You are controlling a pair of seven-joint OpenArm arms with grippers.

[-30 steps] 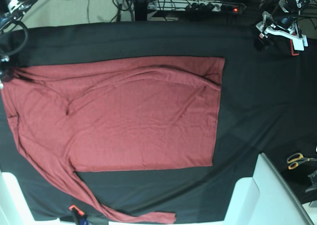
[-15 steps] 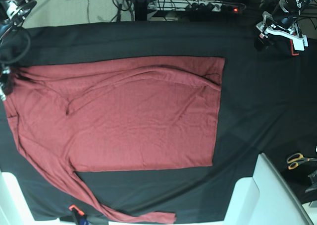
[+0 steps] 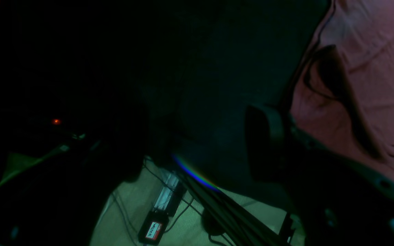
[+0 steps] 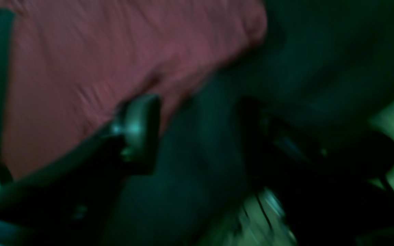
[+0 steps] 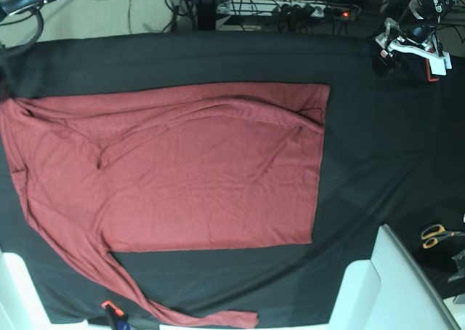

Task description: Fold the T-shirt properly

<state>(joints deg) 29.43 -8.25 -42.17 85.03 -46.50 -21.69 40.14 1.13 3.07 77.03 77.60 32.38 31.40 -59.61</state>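
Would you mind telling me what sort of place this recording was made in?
Most likely a robotics lab or workshop bench: a T-shirt is spread on a black tablecloth, a power strip and loose cables lie on the floor behind, and scissors rest at the side.

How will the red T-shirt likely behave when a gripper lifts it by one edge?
The T-shirt is probably floppy: it lies flat, with soft creases. The long sleeve trailing to the tablecloth's near edge would likely dangle. It looks thin, so probably light.

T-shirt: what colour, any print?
Plain brick-red T-shirt, no print; base view shows it best.
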